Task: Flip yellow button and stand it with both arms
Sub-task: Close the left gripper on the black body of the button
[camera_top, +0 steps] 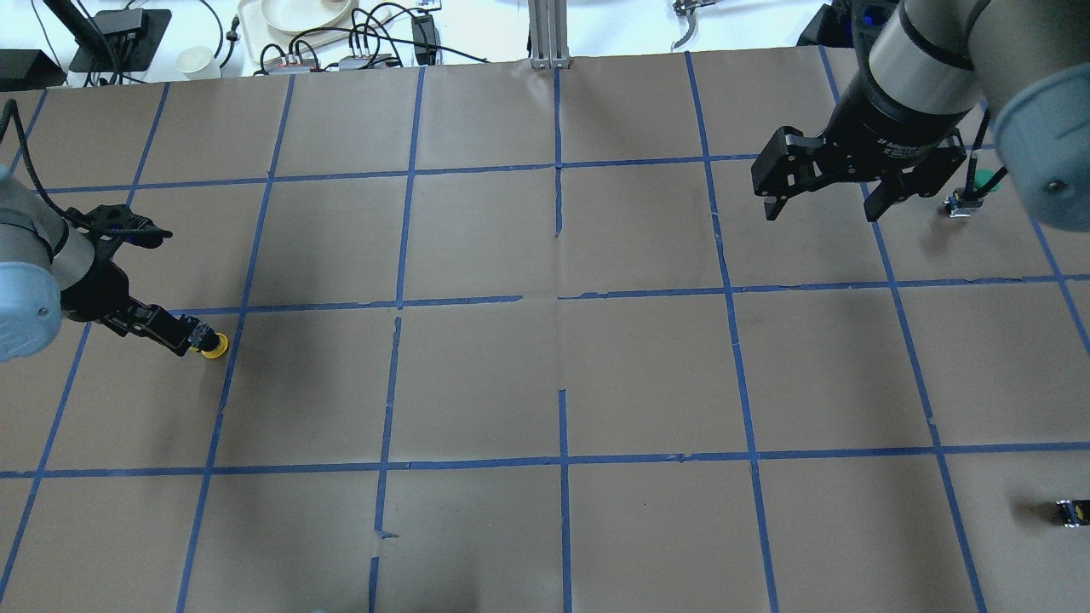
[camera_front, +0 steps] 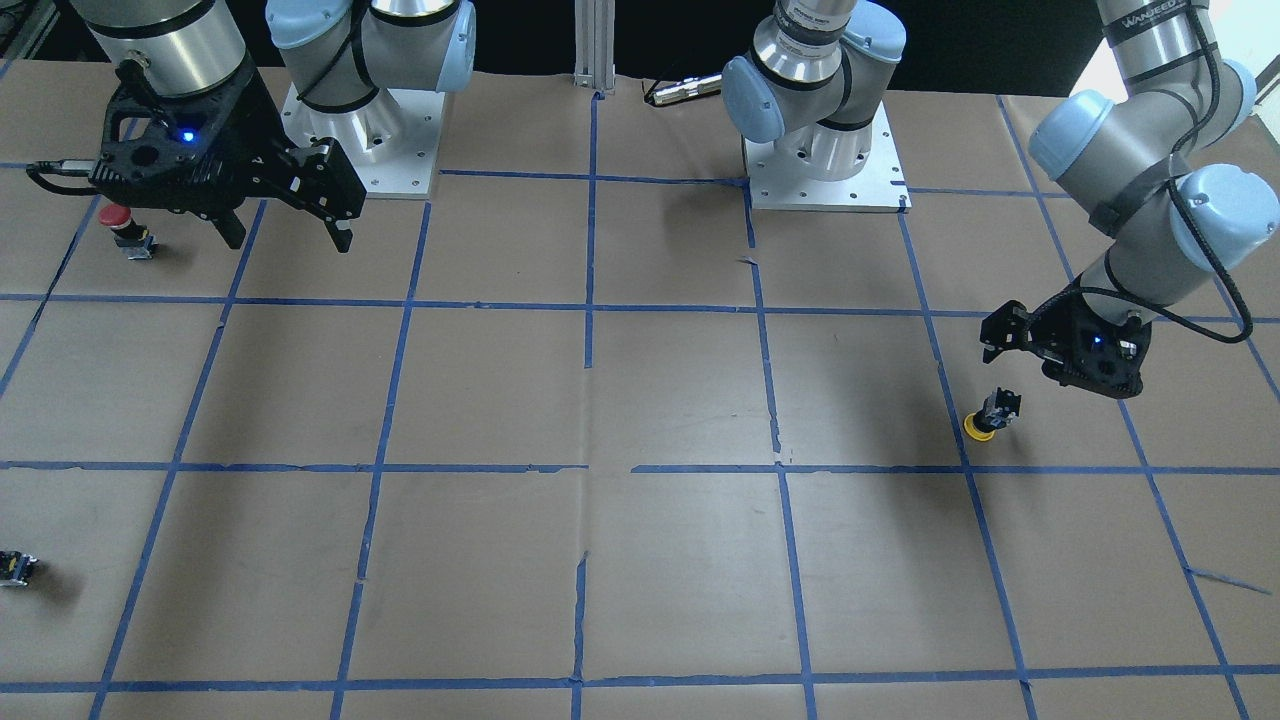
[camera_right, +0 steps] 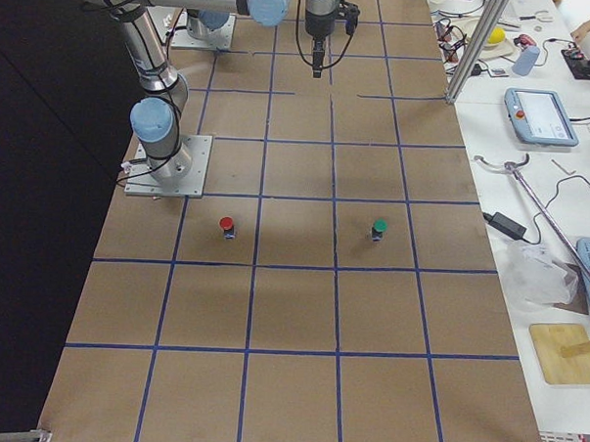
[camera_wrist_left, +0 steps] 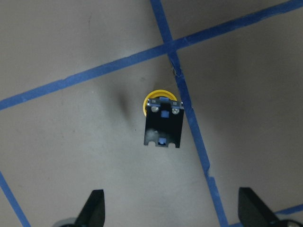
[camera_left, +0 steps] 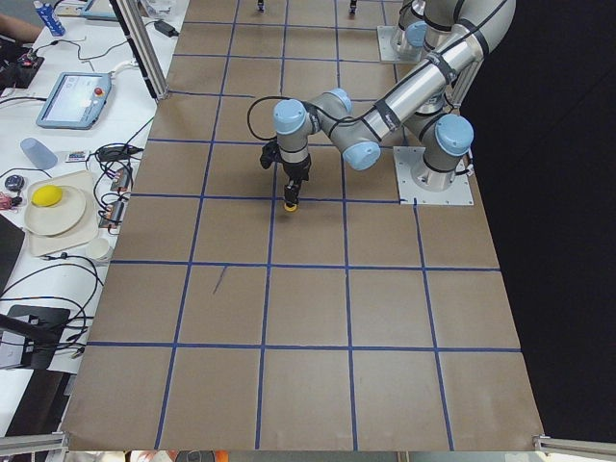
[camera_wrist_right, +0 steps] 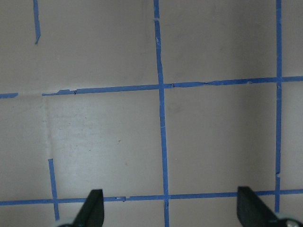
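The yellow button (camera_front: 989, 414) rests cap-down on the paper with its black body pointing up, slightly tilted. It also shows in the overhead view (camera_top: 212, 343), the left side view (camera_left: 291, 203) and the left wrist view (camera_wrist_left: 163, 122). My left gripper (camera_front: 1000, 343) hovers just above it, open and empty, with its fingers spread wide on either side (camera_wrist_left: 173, 213). My right gripper (camera_top: 822, 213) is open and empty, held above the table far from the yellow button. Its wrist view (camera_wrist_right: 171, 210) shows only bare paper and tape lines.
A red-capped button (camera_front: 118, 226) stands by my right gripper. A green-capped button (camera_top: 969, 193) stands beyond it. Blue tape lines grid the brown paper. The two arm bases (camera_front: 820, 150) stand on the table.
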You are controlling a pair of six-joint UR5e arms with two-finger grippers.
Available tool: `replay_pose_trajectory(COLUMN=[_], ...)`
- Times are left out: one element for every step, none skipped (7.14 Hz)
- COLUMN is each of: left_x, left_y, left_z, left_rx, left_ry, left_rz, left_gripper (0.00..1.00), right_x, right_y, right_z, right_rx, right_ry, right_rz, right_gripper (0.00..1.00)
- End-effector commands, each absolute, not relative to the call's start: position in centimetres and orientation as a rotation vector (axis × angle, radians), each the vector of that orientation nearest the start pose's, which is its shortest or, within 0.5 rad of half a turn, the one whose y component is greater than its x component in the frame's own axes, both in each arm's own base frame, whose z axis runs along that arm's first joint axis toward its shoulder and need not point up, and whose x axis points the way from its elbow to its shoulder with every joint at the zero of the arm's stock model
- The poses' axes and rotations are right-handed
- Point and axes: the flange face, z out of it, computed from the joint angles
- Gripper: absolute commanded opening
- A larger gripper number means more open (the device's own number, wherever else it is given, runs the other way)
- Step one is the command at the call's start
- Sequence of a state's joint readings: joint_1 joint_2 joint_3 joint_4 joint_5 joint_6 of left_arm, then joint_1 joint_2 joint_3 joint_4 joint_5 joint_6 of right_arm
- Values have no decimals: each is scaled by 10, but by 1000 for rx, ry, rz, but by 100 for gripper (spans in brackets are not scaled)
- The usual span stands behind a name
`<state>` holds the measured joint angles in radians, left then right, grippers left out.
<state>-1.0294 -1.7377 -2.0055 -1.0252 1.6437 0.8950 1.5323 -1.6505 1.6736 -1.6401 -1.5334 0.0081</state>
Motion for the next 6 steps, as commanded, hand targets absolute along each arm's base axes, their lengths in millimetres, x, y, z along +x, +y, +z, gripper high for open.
replay_pose_trajectory(left_x=[144, 141, 140, 141, 142, 142], left_y=[-487, -488, -486, -488, -490, -491], left_z=[241, 240, 237, 232, 225, 226], left_rx=[599, 594, 593, 595, 597, 591], left_ry=[3069, 3084, 3095, 3099, 3108, 3107], left_rz=[142, 130, 128, 140, 154, 150], left_gripper=[98, 96, 96, 93, 88, 85], right_x=[119, 119, 119, 119, 117, 117], right_y=[-468, -467, -467, -467, -468, -468], right_z=[483, 482, 482, 483, 482, 482], right_rx=[70, 70, 70, 68, 73, 71], right_ry=[3102, 3104, 3104, 3105, 3112, 3113], right_rz=[-77, -72, -75, -72, -70, -72], right_gripper=[100, 100, 100, 100, 100, 100])
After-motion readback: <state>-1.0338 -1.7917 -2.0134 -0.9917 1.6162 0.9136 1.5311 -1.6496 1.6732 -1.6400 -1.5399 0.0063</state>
